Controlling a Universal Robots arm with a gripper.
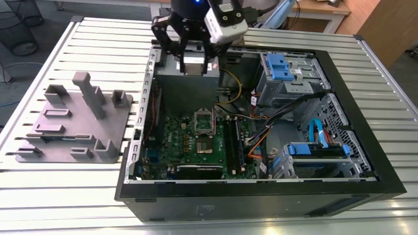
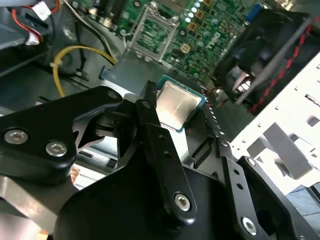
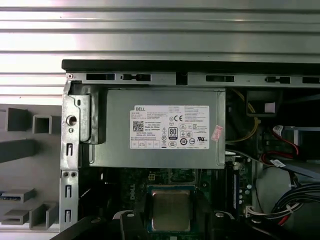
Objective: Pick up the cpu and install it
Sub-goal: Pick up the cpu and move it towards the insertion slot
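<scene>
My gripper (image 1: 194, 61) hangs over the grey power supply box (image 1: 186, 81) at the back of the open computer case and is shut on the cpu (image 1: 195, 64). The cpu (image 2: 176, 104) is a small flat square chip with a pale silver top and a green edge, held level between the black fingers (image 2: 150, 112). In the first wrist view the cpu (image 3: 171, 210) sits between the two finger ends, high above the green motherboard. The open metal-framed socket (image 1: 203, 122) lies on the motherboard, nearer the front than my gripper; the second wrist view has the socket (image 2: 152, 35) beyond the chip.
A grey plastic fixture (image 1: 72, 122) stands on the slatted metal table (image 1: 65, 196) at the exterior view's left. Inside the case are yellow and black cables (image 1: 235, 95), blue drive bays (image 1: 287, 68) and a black memory stick (image 1: 233, 142). The case walls (image 1: 261, 191) ring the motherboard.
</scene>
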